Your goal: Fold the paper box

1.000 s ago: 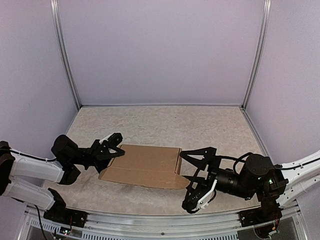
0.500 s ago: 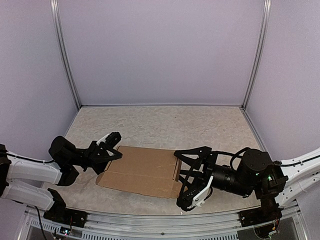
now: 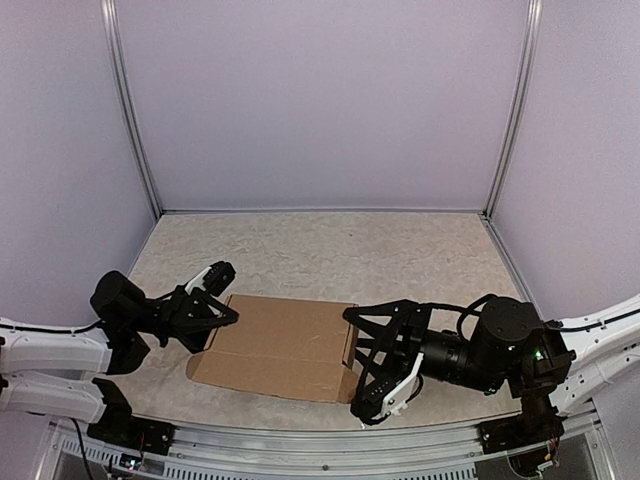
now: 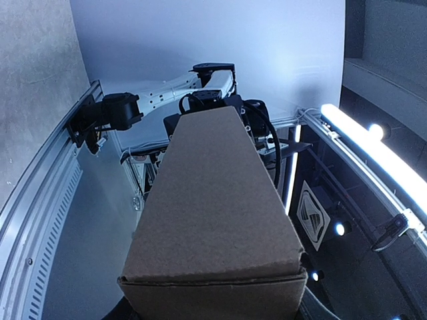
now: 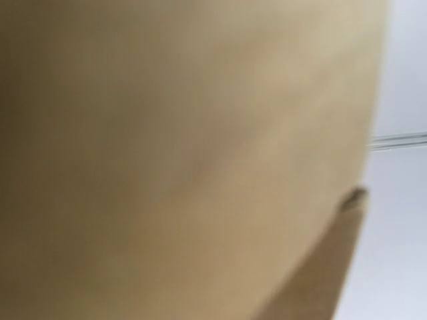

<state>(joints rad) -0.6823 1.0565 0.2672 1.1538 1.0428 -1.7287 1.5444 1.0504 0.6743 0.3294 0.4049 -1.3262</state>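
Above the speckled bench (image 3: 400,250) between two robot arms, the paper box (image 3: 280,345) is held lengthwise near the front edge, a plain brown carton not yet fully formed, with a crease running along its length and a short flap showing at its right end. The left pincer (image 3: 230,297) is clamped on the carton's left end. Its wrist camera looks straight down the cardboard, which starts between its fingers and stretches away toward the other arm. The right pincer (image 3: 355,362) reaches in from the opposite side with one finger over the top face of the right end and the other beneath it, so the jaws stand apart around the card. Whether they already press on it cannot be told, since that wrist camera shows only blurred brown cardboard at very close range. The carton hangs clear above the bench. The step in hand appears to be securing both ends before the body is shaped. The next move likely calls for a firm hold on the right end while the left pincer lets go, then working the end flap inward without crushing the thin walls.
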